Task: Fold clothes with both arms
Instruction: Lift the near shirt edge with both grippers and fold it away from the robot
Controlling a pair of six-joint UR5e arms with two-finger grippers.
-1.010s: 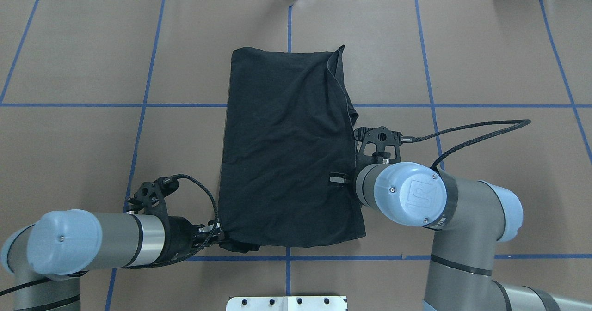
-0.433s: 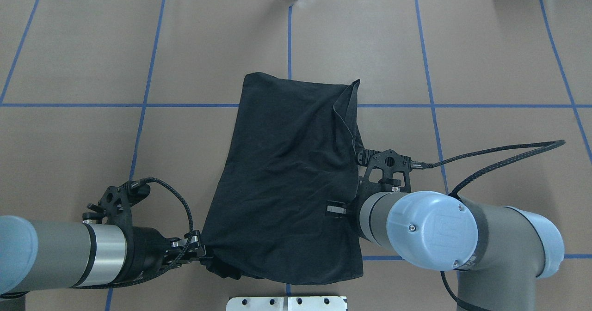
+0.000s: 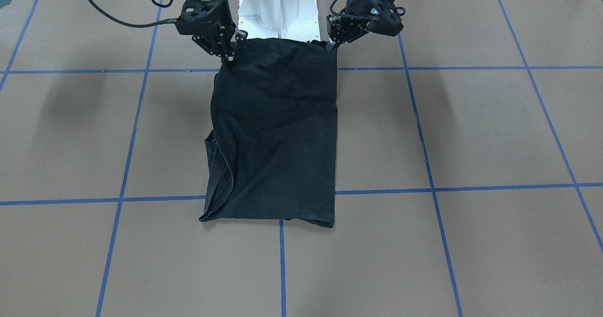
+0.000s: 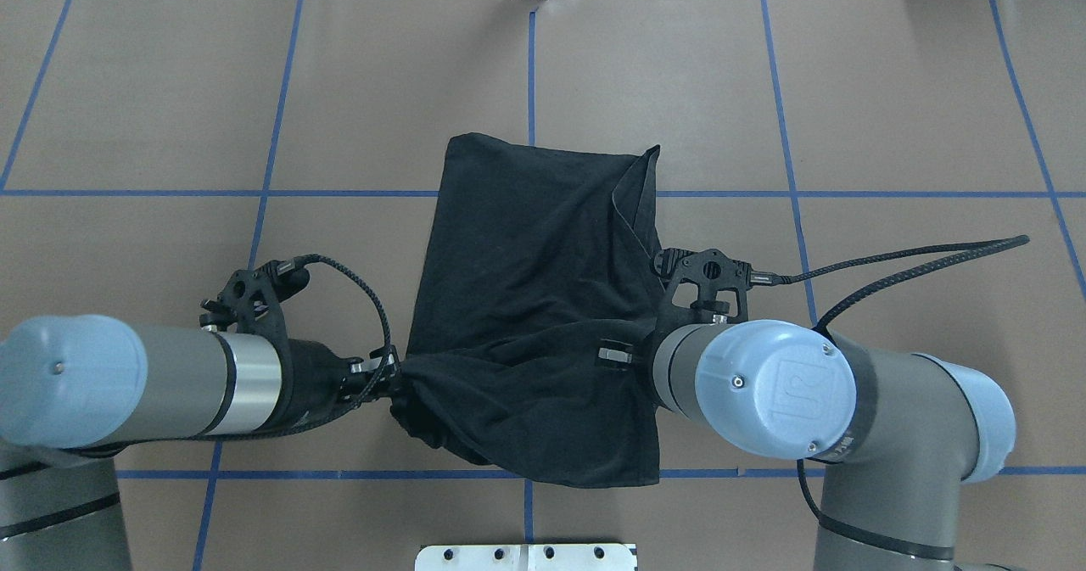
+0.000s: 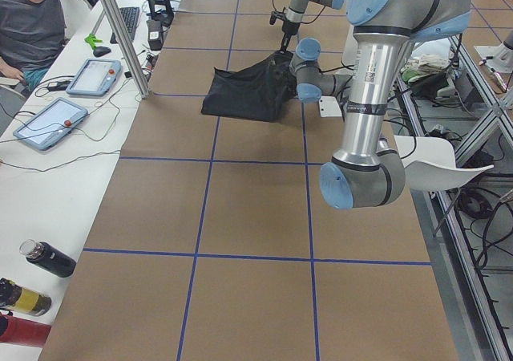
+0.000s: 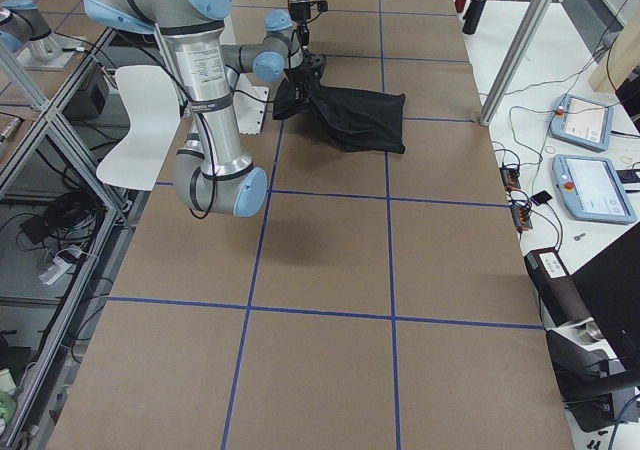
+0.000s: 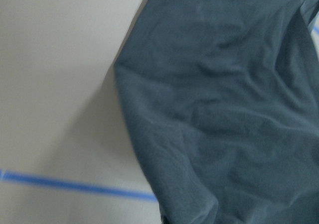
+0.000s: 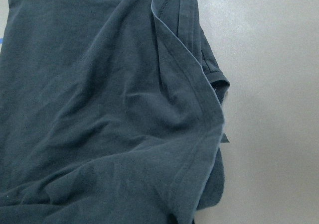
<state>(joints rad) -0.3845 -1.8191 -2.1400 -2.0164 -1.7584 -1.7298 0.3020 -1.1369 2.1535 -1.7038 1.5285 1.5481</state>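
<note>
The black T-shirt [image 4: 526, 282] lies folded into a long strip on the brown table, also seen from the front [image 3: 278, 133]; no graphic shows. My left gripper [image 4: 386, 377] is shut on its near left corner; it also shows in the front view [image 3: 332, 44]. My right gripper [image 4: 624, 355] is shut on the near right edge, also seen from the front [image 3: 231, 53]. Both hold the near end raised, and it sags between them. The far end rests flat on the table. The wrist views show only dark fabric [image 7: 224, 109] [image 8: 109, 109] and bare table.
The white pedestal base [image 4: 526, 556] sits just behind the raised hem. Blue tape lines [image 4: 789, 193] grid the table. A metal post [image 5: 128, 48], tablets [image 5: 48, 122] and a seated operator [image 5: 28, 20] are beyond the far side. Bottles [image 5: 48, 258] lie on the white side table at the robot's left.
Both grippers first dragged the shirt toward the robot, then moved forward with the near end lifted. The far edge has stayed put since 0.4 s ago, and the near part now bunches.
</note>
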